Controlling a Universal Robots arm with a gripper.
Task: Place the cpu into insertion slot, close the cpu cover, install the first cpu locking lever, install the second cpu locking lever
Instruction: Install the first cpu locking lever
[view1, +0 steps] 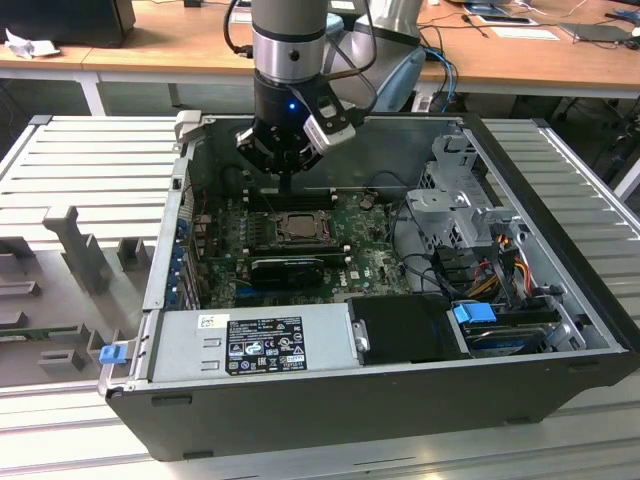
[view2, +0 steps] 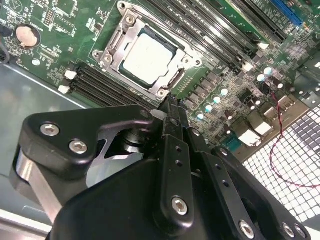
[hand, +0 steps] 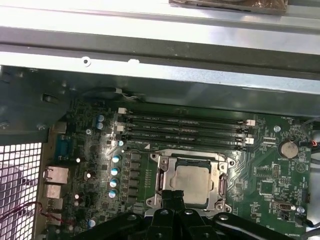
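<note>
Exterior view: the arm reaches down into an open computer case (view1: 330, 405) that lies on a ribbed metal table (view1: 90, 160). The gripper (view1: 287, 190) hangs low over the green motherboard (view1: 372, 258), at the far edge of the insertion slot (view1: 277, 226). The cpu (view1: 299, 227) lies inside that slot as a pale square. A long black expansion card (view1: 285, 268) sits just on the near side of the slot, and the grey power supply (view1: 250, 345) fills the case's near side.

Second wrist view: the gripper (view2: 172, 101) has its two fingers (view2: 176, 125) drawn tight together, with nothing visible between them. Their tip is at one corner of the socket, and whether it touches the metal there I cannot tell. The cpu (view2: 147, 57) lies flat in the socket, and the cpu cover (view2: 114, 44) is folded down around it, its window framing the chip's silver face. A coin battery (view2: 26, 36) sits well apart on the board.

First wrist view: the cpu (hand: 192, 182) shows through the closed cpu cover (hand: 221, 176). The gripper (hand: 173, 194) hangs over the cover's edge with its fingers pressed together. The black memory slots (hand: 185, 127) run beside the socket, between it and the case wall, and the coin battery (hand: 288, 148) lies off to one side.
</note>
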